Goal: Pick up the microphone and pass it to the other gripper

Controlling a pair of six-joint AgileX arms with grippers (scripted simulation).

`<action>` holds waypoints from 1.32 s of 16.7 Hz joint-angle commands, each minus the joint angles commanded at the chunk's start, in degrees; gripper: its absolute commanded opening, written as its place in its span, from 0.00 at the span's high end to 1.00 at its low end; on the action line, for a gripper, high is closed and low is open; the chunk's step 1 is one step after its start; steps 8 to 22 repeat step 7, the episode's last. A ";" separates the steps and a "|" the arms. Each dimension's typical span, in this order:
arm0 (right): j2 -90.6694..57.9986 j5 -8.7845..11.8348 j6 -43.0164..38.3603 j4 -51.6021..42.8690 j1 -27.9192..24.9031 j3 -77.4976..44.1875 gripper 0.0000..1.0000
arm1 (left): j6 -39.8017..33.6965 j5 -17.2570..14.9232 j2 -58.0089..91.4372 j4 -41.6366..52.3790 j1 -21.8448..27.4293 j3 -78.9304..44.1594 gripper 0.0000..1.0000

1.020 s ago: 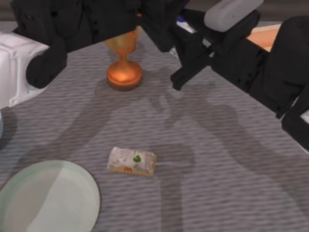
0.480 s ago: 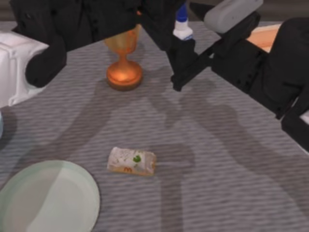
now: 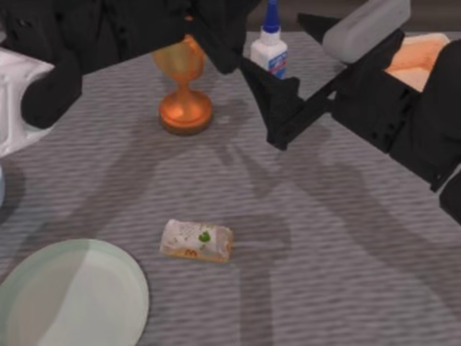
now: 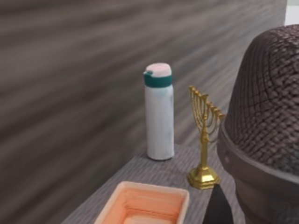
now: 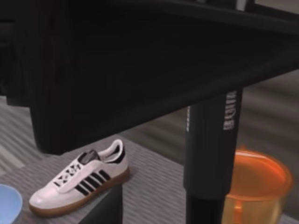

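1. Top view: a grey woven table [image 3: 346, 238] is seen from above, crossed by arm shadows; an orange goblet [image 3: 186, 94] and a white glue bottle [image 3: 270, 45] stand at the far edge; a wrapped sandwich [image 3: 197, 241] lies mid-table, a pale plate [image 3: 72, 295] at the near left corner, and an orange tray [image 3: 421, 56] at the far right; the left arm [image 3: 108, 29] is spread over the far left, its left gripper [image 3: 220, 50] hung above the goblet's right side; the right gripper [image 3: 277, 108] is held just below the glue bottle; neither claw's state can be told here, and the microphone is lost among the black parts.
2. Left wrist view: a blurred, brown-grey streaked room is shown beyond the table edge; the microphone's [image 4: 271, 107] mesh head is seen very close, dome upward; a white bottle [image 4: 159, 112], a gold candleholder [image 4: 204, 140] and the tray stand behind.
3. Right wrist view: the microphone's black handle is caught upright, long axis vertical to the table, its upper end hidden behind the black mass above; the goblet stands just behind it; a white striped sneaker [image 5: 81, 179] and a blue bowl [image 5: 9, 203] rest beyond; what grips the handle cannot be told.
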State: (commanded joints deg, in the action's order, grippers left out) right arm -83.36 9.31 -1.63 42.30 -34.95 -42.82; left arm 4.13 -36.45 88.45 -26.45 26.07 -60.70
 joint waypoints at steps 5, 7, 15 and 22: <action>11.24 1.81 -0.11 -1.74 1.22 8.90 0.00 | 0.13 -5.07 -2.75 0.36 -5.98 2.60 1.00; 12.12 2.03 -0.12 -1.87 1.30 9.72 0.00 | 0.15 -5.61 -3.04 0.41 -6.67 2.89 1.00; 12.12 2.03 -0.12 -1.87 1.30 9.72 0.00 | 0.15 -5.61 -3.04 0.41 -6.67 2.89 1.00; 12.12 2.03 -0.12 -1.87 1.30 9.72 0.00 | 0.15 -5.61 -3.04 0.41 -6.67 2.89 1.00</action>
